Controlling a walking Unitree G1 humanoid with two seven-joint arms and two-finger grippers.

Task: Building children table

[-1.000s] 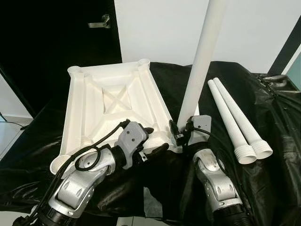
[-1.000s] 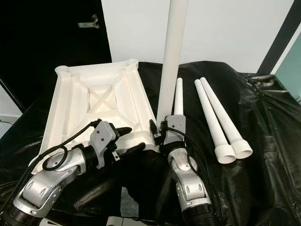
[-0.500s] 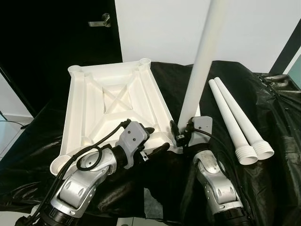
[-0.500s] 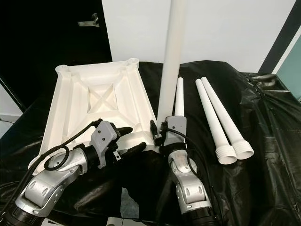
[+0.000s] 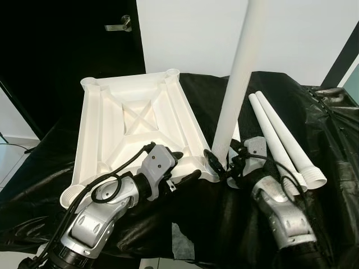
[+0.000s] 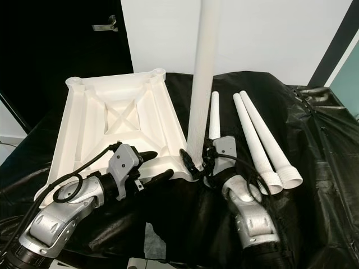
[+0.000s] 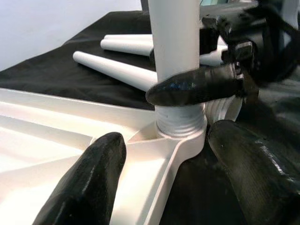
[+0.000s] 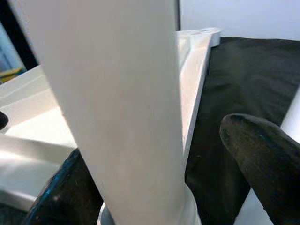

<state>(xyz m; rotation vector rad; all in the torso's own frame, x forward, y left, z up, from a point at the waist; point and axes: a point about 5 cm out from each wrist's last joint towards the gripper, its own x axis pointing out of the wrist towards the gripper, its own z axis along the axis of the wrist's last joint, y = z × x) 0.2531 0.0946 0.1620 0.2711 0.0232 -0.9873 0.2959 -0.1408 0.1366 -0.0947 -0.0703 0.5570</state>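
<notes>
The right gripper (image 5: 217,164) is open around the upright table leg (image 5: 235,84) standing in the tabletop (image 5: 129,126) corner socket, the left gripper (image 5: 182,168) spread open astride that corner

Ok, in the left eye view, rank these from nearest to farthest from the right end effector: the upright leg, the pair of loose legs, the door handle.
1. The upright leg: between the fingers of the right end effector, at the tabletop's near right corner socket.
2. The pair of loose legs: lying on the black sheet to its right.
3. The door handle: far back on the left, on the dark door.
</notes>
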